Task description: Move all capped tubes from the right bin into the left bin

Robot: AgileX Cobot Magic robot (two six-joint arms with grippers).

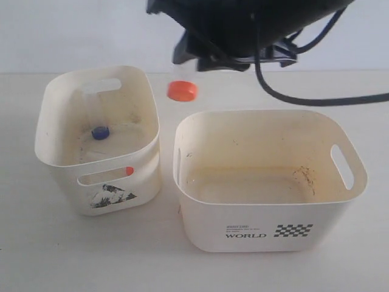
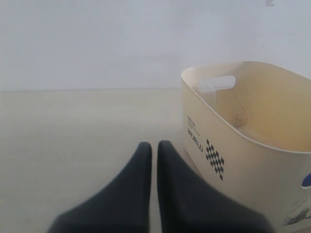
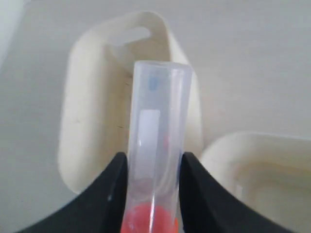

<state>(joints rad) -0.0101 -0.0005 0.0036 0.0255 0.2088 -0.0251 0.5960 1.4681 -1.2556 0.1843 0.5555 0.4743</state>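
My right gripper is shut on a clear capped tube with an orange-red cap. It hangs in the air just past the back right corner of the left bin, beside the right bin. The gripper itself is a dark mass at the top of the exterior view. A blue cap lies inside the left bin, and an orange-red cap shows through its front slot. No tube shows inside the right bin. My left gripper is shut and empty, well above the table to the left of the left bin.
A black cable trails from the right arm over the back of the right bin. Pale table lies in front of and around both bins. A plain light wall stands behind.
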